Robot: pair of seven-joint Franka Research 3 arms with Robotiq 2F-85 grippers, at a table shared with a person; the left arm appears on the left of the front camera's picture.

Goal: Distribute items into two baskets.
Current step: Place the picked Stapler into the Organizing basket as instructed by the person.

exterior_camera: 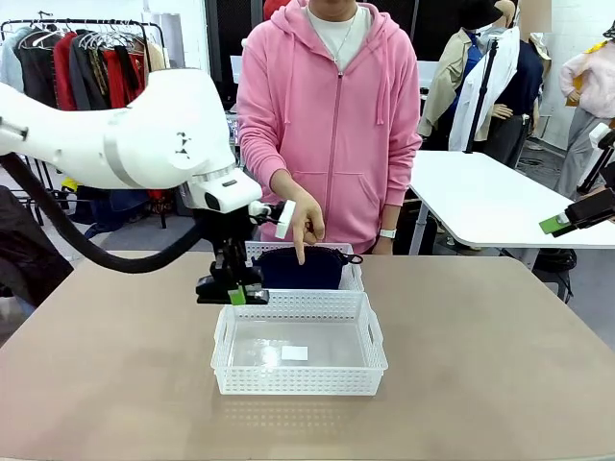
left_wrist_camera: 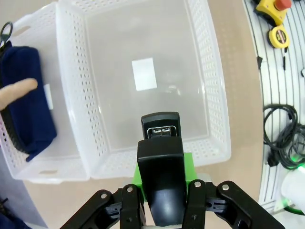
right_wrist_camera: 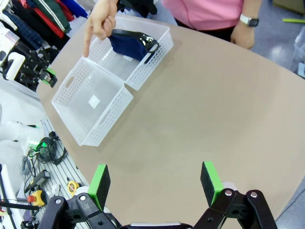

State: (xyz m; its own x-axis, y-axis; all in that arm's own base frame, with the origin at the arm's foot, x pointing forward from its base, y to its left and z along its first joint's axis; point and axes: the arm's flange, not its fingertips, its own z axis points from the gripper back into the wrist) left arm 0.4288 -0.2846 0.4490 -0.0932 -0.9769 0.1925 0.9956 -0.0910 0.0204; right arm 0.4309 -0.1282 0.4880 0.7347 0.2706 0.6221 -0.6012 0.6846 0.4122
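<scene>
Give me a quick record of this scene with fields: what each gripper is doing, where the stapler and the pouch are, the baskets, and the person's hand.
left gripper: shut on the black stapler, held above the near basket's rim
right gripper: open, holding nothing, off to the side above the table
near basket: nothing in it but a white label on its floor
far basket: holds the navy pouch
person's hand: index finger pointing down at the pouch
stapler status: not yet in a basket
</scene>
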